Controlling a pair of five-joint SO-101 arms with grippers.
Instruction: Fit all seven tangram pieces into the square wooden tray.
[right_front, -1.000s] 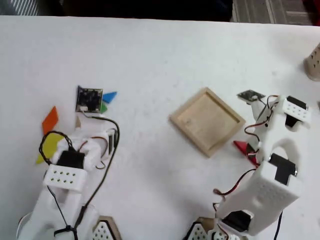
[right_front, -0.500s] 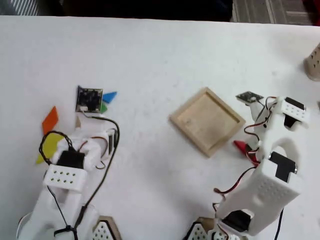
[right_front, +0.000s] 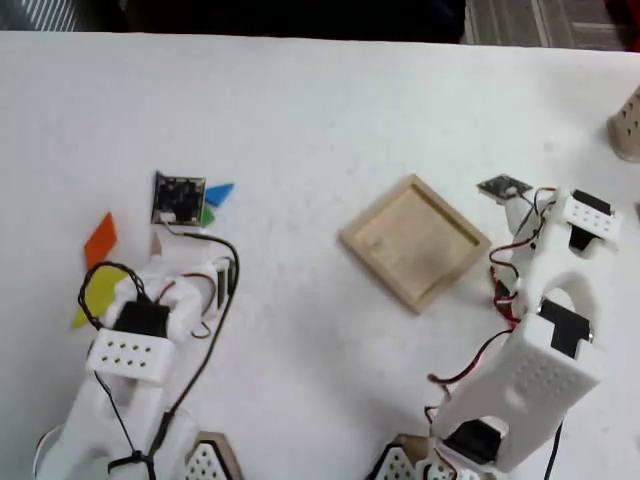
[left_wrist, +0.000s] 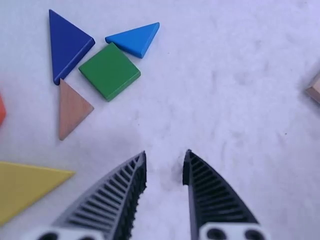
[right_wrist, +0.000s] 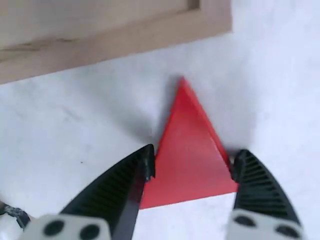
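Though flat, thick-edged red tri. (right_wrist: 192, 165)

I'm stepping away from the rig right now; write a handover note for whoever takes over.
Left gripper: open, empty, over bare table near the pieces.
Right gripper: open, astride the red triangle, which lies flat beside the tray.
Tray: empty.
Dark blue triangle, light blue triangle, green square, wooden triangle, yellow triangle and orange piece: loose by the left arm.
Done: nothing placed. Left: all seven.
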